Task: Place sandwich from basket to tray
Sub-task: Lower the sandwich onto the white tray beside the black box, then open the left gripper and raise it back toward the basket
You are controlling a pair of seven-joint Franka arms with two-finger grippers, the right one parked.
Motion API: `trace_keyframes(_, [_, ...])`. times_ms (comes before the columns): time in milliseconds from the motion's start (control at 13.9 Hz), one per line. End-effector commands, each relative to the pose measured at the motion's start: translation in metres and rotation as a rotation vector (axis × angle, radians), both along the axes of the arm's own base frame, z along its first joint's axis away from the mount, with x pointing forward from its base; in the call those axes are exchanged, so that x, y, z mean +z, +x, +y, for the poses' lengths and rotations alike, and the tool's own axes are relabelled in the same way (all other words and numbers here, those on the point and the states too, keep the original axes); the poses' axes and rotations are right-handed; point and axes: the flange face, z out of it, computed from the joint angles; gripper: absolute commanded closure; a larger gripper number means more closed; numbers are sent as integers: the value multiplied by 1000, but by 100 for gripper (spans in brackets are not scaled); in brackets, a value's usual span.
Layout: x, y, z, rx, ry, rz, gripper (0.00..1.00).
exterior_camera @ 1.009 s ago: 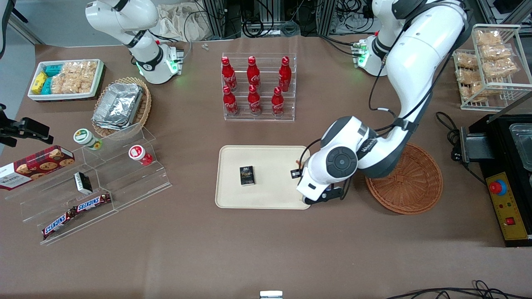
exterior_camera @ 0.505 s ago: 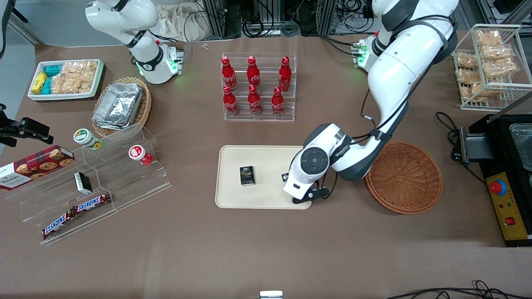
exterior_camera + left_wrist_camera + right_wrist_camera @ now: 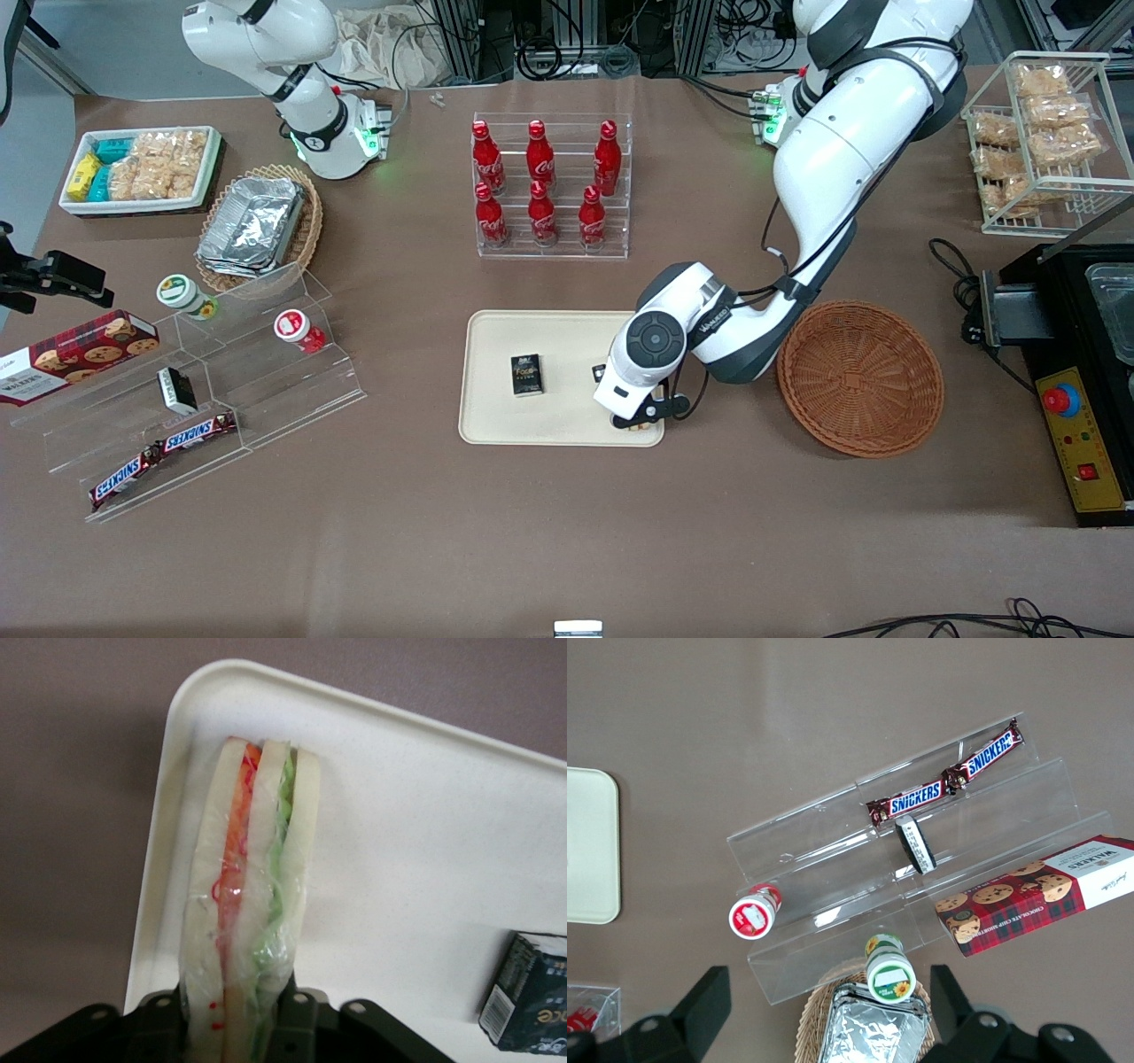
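Six red cola bottles (image 3: 540,184), two Snickers bars (image 3: 164,451), two wicker baskets (image 3: 859,379), two small lidded cups (image 3: 188,296), one cream rectangular tray (image 3: 496,416), one wrapped wedge sandwich (image 3: 252,904).

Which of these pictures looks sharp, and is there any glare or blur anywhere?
Front view: evenly lit and sharp, with bright glare on the crumpled foil containers. Left wrist view: the wrapped triangular sandwich held in the gripper looks soft and slightly blurred so close up, its clear wrap glinting; the cream rectangular tray carries a faint shadow beside it.

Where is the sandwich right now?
The sandwich is held in the tool, over the corner of the tray nearest the basket, apart from the dark box.
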Motion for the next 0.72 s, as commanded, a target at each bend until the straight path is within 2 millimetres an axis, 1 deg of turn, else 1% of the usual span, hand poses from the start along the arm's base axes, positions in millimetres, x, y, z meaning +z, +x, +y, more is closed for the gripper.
trace_keyframes(0, [54,0,13,4,86,-24,0])
trace_keyframes(72, [77,0,17,5,104,-37,0])
trace_keyframes(216, [121,27,69,73,93,-64,0])
trace_keyframes(288, [147,28,80,55,83,-86,0])
trace_keyframes(360, [165,32,98,36,79,-79,0])
trace_keyframes(432, [184,32,111,6,63,-73,0])
trace_keyframes(505, [200,32,132,-26,56,-68,0])
trace_keyframes(649, [229,26,188,-102,34,-57,0])
